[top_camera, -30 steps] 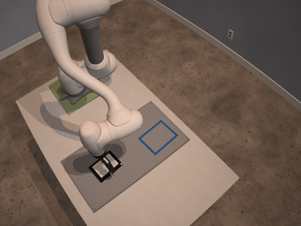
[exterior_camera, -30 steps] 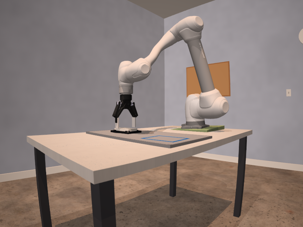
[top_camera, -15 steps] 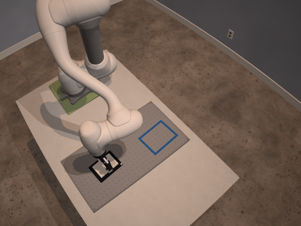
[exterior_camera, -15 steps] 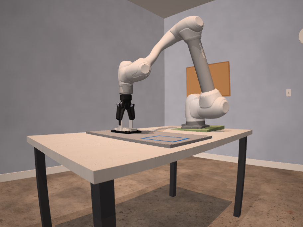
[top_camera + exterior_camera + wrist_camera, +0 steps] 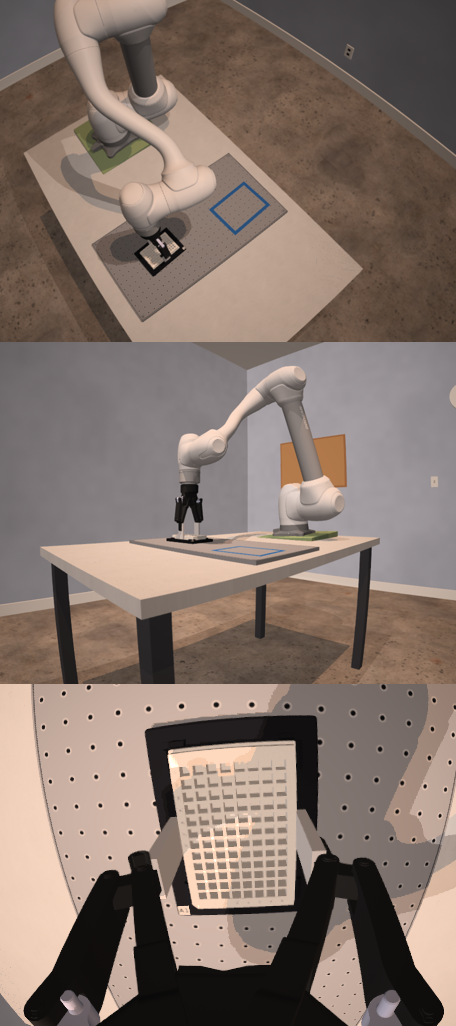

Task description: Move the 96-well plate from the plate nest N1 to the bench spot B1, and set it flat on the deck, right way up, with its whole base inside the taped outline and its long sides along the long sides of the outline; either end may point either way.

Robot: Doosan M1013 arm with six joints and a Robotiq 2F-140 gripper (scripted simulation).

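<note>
The white 96-well plate [image 5: 235, 829] sits in the black plate nest N1 at the near left of the grey perforated deck. My gripper [image 5: 238, 829] stands straight over it, with its pale finger pads pressed against the plate's two long sides; it is shut on the plate. In the exterior view the gripper [image 5: 188, 533] reaches down to the plate [image 5: 189, 537], which still rests in the nest [image 5: 189, 541]. The blue taped outline B1 [image 5: 239, 207] lies on the deck to the right, with nothing in it; it also shows in the exterior view [image 5: 248, 551].
The grey deck [image 5: 191, 235] lies on a pale table. The arm's base stands on a green mat [image 5: 110, 147] at the table's far end. My forearm and wrist [image 5: 162, 198] hang over the deck between nest and outline.
</note>
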